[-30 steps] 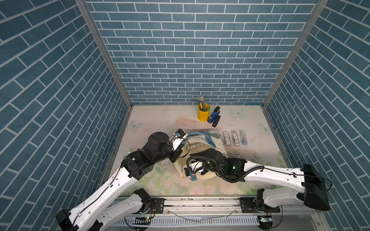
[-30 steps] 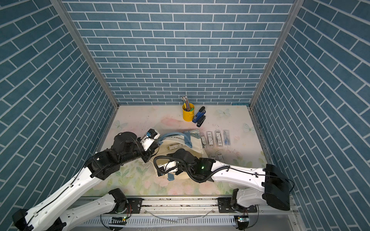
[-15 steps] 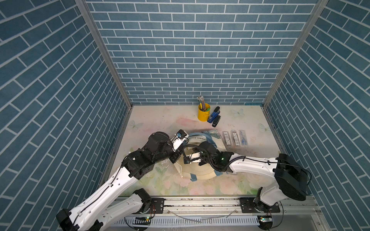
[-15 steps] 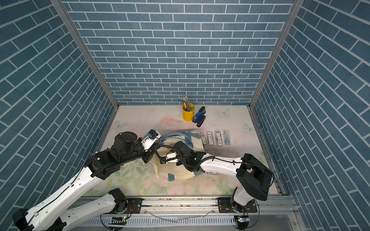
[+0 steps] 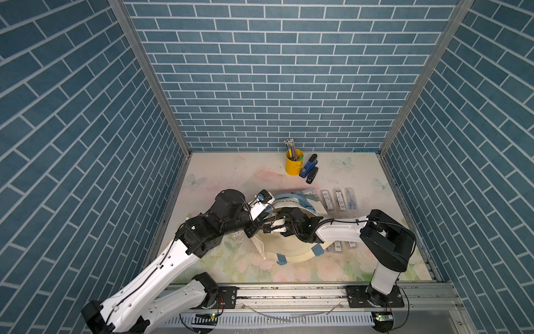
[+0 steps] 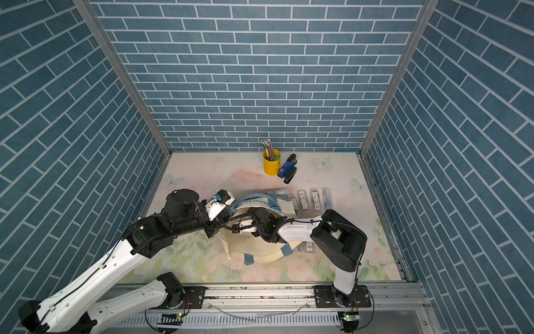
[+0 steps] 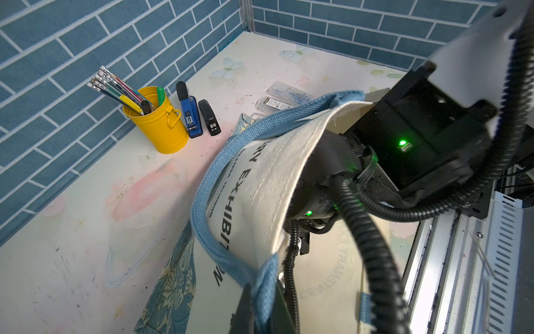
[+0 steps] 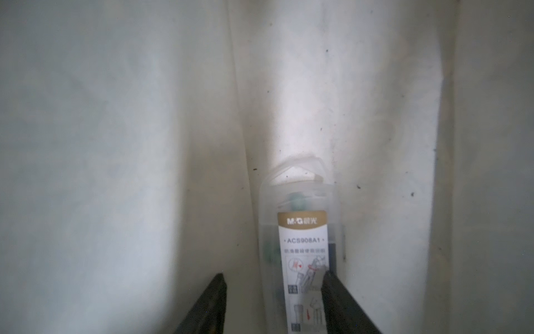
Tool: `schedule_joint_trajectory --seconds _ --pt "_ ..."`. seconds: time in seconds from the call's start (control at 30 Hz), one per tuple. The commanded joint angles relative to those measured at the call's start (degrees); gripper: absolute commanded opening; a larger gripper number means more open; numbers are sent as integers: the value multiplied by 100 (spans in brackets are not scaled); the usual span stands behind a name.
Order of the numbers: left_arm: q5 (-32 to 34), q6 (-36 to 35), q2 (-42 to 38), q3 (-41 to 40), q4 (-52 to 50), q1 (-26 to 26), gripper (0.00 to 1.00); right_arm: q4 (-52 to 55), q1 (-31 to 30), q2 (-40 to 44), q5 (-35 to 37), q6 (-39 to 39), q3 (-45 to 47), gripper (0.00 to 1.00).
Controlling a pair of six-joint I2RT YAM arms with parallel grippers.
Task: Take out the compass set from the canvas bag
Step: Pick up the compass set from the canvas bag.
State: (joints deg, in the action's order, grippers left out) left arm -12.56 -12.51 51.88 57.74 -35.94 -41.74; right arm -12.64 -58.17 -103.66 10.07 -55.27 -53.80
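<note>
The cream canvas bag (image 5: 289, 248) (image 6: 254, 245) lies on the table in both top views, its mouth lifted. My left gripper (image 7: 261, 306) is shut on the bag's light blue strap (image 7: 268, 277) and holds the upper layer up. My right arm's wrist (image 5: 291, 224) reaches under that raised layer, so its gripper is hidden in both top views. Inside the bag, my right gripper (image 8: 274, 274) is open. A clear compass set case (image 8: 302, 240) with a white label lies between its fingers, close to one finger (image 8: 332, 289), with a gap to the other.
Several clear cases (image 5: 338, 199) lie in a row on the table right of the bag, and more (image 5: 337, 245) lie under my right forearm. A yellow pencil cup (image 5: 294, 165), a blue stapler (image 5: 307, 169) and a black stapler (image 5: 312, 175) stand near the back wall.
My right arm has swung from the bag's front side into its mouth, and its jaws have opened wider. The left arm holds the strap as before.
</note>
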Motion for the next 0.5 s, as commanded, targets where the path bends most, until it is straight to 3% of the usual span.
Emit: schedule_joint_trajectory --seconds 0.0,0.2,0.47 --pt "-529 -194 -28 186 -13 -10 0 -212 69 -214 -64 -119 -423 59" --pt "-707 -327 -89 45 -62 -10 0 -89 164 -616 -51 110 -863 67" --pt "-599 -550 -158 -69 -86 -8 0 988 266 -1073 -200 755 -1455 64"
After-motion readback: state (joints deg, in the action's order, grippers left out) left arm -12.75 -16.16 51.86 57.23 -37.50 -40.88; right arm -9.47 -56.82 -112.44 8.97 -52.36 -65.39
